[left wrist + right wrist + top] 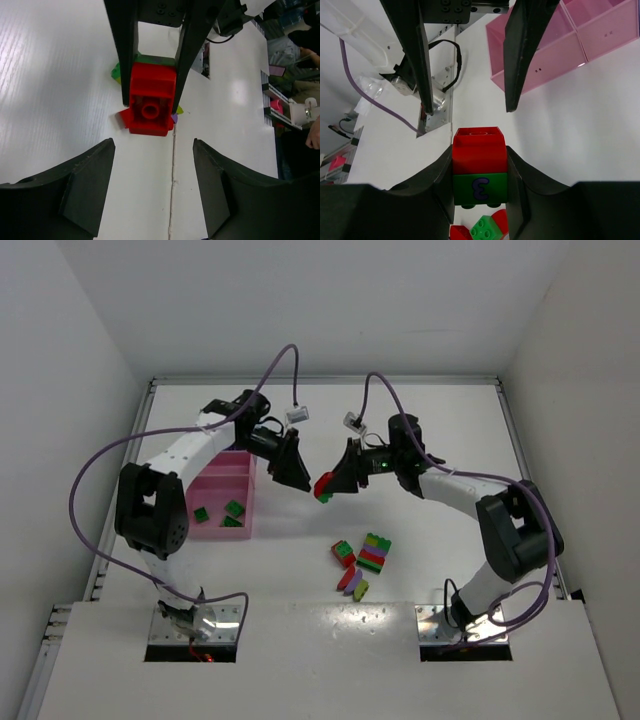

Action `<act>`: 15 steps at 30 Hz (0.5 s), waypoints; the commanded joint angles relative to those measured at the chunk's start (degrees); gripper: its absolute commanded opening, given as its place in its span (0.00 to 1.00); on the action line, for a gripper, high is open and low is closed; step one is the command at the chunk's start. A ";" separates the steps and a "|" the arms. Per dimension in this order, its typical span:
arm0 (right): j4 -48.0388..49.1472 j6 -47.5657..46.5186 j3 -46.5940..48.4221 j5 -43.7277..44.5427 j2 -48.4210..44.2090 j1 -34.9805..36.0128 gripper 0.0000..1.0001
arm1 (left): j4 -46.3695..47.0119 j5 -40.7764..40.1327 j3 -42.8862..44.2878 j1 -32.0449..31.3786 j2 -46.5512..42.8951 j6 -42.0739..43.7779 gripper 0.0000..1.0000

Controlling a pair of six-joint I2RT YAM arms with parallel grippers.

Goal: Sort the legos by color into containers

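A white desk (300,570) enclosed by plain white walls is carrying the work area, with both arms reaching toward its centre.

The right end effector (335,480) is hovering above the desk and is clamping a two-brick stack (479,172) between its fingers. The stack is made up of a red brick (479,150) seated on a green brick (480,189) that is showing a purple "3". The fingers are pressing on both side faces of the stack.

The left end effector (152,150) is facing the right one, just beside the held stack. Its fingers are spread wide and are gripping nothing.

A pink tray (249,502) is sitting on the desk under the left arm. Three loose green bricks (234,508) are lying in its near compartment.

The remaining legos are resting on the desk in front of the right arm, well apart from the tray: a multicoloured stacked block (375,552), a red-and-green piece (343,552) just beside it, and a few small bricks (353,584) in red, purple and yellow-green nearer the arm bases.
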 commanded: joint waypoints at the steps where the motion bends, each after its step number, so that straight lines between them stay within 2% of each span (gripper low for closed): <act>1: 5.03 0.25 2.93 -1.89 0.40 0.38 0.00 | 0.15 2.90 2.02 -1.21 -0.83 3.30 0.68; 11: 7.15 3.41 3.99 -1.89 0.92 1.43 0.00 | 0.15 0.97 1.50 -4.19 -0.83 3.92 0.63; 15: 7.15 3.94 3.99 -1.89 1.45 1.44 0.00 | 0.68 0.44 1.49 -4.19 -0.83 3.92 0.56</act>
